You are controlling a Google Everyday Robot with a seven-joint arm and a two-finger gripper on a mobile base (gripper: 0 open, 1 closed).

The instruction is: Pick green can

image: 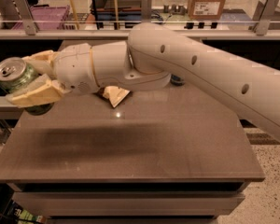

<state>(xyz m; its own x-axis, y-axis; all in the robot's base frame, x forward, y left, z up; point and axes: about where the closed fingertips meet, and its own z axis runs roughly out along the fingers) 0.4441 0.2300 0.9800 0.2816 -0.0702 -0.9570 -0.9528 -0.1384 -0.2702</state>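
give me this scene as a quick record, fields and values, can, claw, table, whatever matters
target: green can, silver top with pull tab showing, tilted
claw: claw at far left of view, shut on the green can, a pale finger on either side
can support: held in the air near the left edge of the table, not touching it
arm: arm reaches in from the right across the table
other: pale bag corner shows under the arm, rest hidden
task status: can grasped and off the table

The pincer (19,80) holds the green can (11,71) at the worktop's (130,148) left edge. The near worktop lies open; a bag (114,94) sits under the arm.
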